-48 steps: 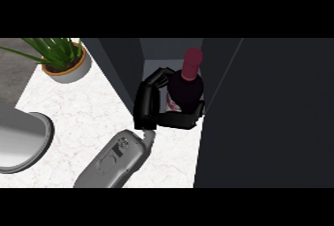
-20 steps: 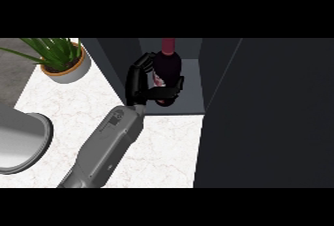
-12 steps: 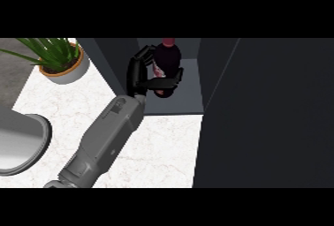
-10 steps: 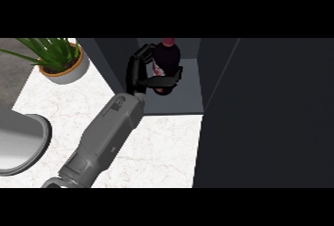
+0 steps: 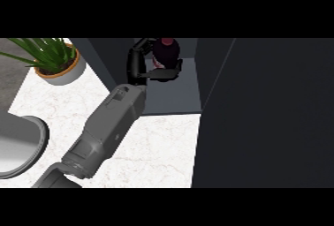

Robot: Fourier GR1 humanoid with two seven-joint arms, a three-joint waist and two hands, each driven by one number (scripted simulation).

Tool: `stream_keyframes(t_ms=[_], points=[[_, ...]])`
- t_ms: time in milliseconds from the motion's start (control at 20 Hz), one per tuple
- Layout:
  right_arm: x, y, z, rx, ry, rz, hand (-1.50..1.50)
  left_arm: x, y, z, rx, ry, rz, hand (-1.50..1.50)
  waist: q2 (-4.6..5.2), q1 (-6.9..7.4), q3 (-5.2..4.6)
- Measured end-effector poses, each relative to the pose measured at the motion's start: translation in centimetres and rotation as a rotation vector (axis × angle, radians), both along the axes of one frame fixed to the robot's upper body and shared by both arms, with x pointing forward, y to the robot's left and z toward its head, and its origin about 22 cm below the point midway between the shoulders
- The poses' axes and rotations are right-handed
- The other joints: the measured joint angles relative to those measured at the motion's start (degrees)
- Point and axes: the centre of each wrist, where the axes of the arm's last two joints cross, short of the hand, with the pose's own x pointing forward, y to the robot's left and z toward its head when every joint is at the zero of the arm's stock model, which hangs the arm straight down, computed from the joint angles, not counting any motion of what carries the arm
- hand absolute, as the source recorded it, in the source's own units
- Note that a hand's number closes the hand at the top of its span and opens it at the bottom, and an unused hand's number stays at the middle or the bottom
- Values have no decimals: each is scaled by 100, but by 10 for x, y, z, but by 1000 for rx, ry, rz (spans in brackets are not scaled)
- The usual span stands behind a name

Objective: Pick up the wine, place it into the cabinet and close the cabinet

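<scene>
The wine bottle (image 5: 167,54), dark red with a lighter cap, stands upright deep inside the open cabinet (image 5: 173,94) at the top middle of the head view. My left hand (image 5: 135,62) is curled round it: the fingers are on the bottle's left side and the thumb crosses in front of its base. The bottle's lower part is hidden behind the thumb. The grey forearm (image 5: 108,126) runs up from the lower left into the cabinet mouth. My right hand does not show.
The cabinet's dark door (image 5: 274,114) stands open and fills the right side. A potted plant (image 5: 57,58) sits at the back left of the white marble counter (image 5: 153,150). A grey round basin (image 5: 18,148) lies at the left edge.
My left hand has carried the bottle up and back, from the cabinet's front edge to deep inside. Over the last half second it has barely moved.
</scene>
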Motion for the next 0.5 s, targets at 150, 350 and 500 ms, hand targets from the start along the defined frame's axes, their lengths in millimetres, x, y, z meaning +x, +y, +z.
stream_keyframes(t_ms=[150, 350, 500], points=[[2, 1, 0, 7, -10, 4, -150, 6, 3, 4, 5, -11, 5, 150, 15, -13, 0], [2, 4, 0, 19, -10, 18, -150, 10, 4, 7, -24, 6, 11, 150, 21, -29, 0], [2, 7, 1, 23, -13, 29, -150, 9, 5, 1, -75, 31, 22, 150, 30, -56, 0]])
